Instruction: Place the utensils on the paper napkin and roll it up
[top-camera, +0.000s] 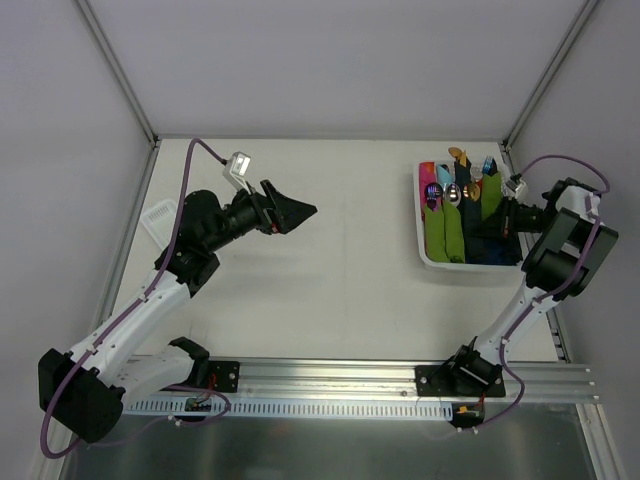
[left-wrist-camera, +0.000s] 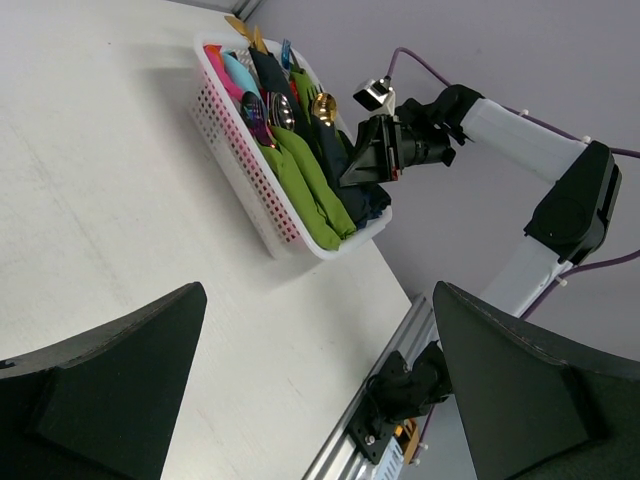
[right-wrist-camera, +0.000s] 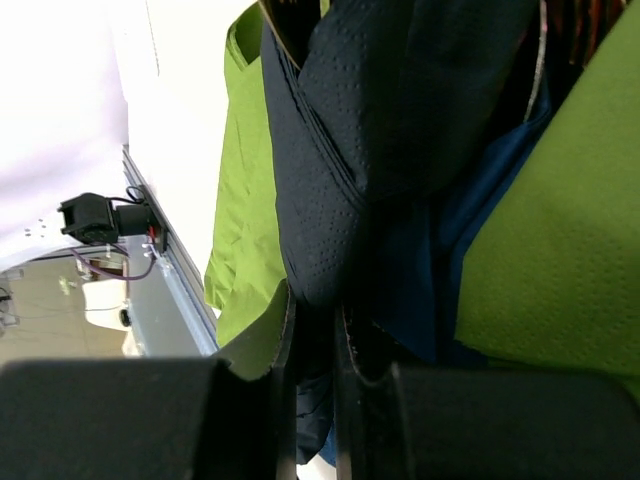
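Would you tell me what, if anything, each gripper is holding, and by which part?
The right gripper has its jaws shut on one end of the dark navy napkin roll in the basket. The left gripper holds nothing.

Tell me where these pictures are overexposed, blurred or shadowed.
Right wrist: table blown out white at upper left; right fingers dark and soft; dark roll sharp, its dots visible. Left wrist: left fingers are blurred silhouettes; basket throws a soft shadow. Top external: even light, glints on the cutlery.

Bright, even light, soft shadows; right wrist view blown out white at left
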